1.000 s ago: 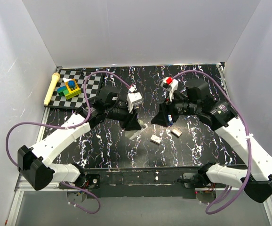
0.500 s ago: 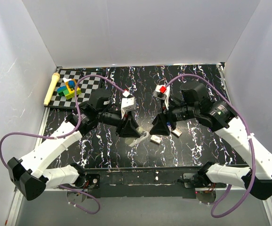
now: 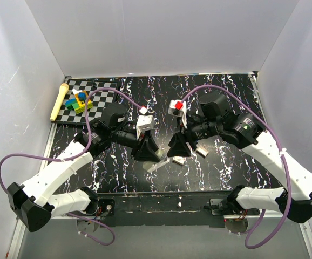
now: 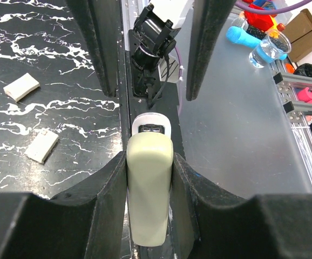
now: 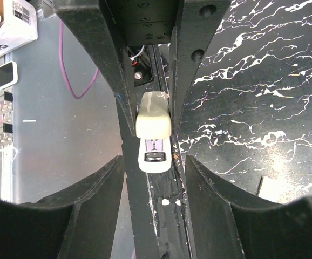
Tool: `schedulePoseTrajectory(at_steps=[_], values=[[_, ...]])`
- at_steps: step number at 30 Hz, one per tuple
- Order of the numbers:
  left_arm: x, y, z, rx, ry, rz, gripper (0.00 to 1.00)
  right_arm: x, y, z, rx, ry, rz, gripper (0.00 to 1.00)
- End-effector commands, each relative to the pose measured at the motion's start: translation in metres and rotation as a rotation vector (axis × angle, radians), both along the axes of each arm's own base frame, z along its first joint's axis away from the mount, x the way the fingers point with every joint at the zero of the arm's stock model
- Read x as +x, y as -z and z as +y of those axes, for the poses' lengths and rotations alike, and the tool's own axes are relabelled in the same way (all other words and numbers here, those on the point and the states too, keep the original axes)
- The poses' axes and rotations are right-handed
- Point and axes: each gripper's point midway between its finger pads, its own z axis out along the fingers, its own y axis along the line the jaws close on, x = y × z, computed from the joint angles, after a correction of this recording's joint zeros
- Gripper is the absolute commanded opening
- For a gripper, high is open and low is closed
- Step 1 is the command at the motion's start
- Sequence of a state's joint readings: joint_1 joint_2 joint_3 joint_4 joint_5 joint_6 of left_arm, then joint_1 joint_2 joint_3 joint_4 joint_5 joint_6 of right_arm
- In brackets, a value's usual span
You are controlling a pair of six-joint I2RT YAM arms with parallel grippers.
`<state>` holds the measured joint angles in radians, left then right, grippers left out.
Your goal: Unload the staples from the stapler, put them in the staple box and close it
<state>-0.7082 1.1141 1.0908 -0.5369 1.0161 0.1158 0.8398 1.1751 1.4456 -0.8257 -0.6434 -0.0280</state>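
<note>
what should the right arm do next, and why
Likely the right gripper should ease its jaws shut on the free end of the pale cream plastic stapler: they straddle it with gaps either side, while the left gripper clamps the other end.

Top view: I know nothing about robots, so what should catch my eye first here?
In the middle, the left gripper pinches a pale stapler, and the right gripper faces it nose to nose, its open jaws flanking the stapler's tip. At the far left corner, bright toy blocks sit on a checkered board.
</note>
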Motion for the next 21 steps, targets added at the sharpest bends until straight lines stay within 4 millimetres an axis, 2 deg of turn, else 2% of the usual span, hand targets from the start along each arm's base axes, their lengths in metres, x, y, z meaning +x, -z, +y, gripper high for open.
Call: schedulePoseTrajectory(at_steps=[1,21], values=[[-0.013,-0.020,0.002,-0.072,0.054,-0.047,0.00,-0.006,-0.011,0.004,0.026,-0.036,-0.016,0.56],[-0.012,-0.031,0.003,-0.103,0.038,-0.068,0.00,-0.014,0.004,0.021,-0.010,-0.073,0.000,0.48]])
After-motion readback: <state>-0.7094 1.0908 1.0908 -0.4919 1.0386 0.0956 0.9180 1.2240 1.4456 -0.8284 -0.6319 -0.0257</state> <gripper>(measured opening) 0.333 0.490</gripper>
